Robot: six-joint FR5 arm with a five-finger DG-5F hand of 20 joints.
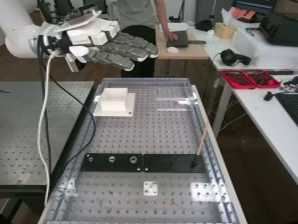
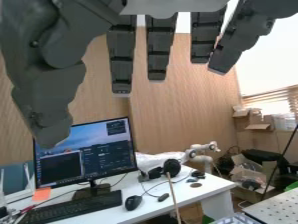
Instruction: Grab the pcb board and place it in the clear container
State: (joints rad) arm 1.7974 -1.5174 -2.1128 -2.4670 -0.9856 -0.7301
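Observation:
The hand hangs at the upper left of the high view, above and beyond the bench's far left end, its fingers straight and spread and touching nothing. In the wrist view the hand has its fingers extended with no object between them and the thumb. A small white square piece with dark dots lies flat on the perforated bench top near its near end; I cannot tell whether it is the pcb board. Faint clear edges stand at the bench's far right, perhaps of the clear container.
A white block sits on a white plate at the bench's far left. Two black plates cross its middle, with a thin wooden stick upright at their right end. Cables hang from the arm along the left side. Red trays stand on the right-hand table.

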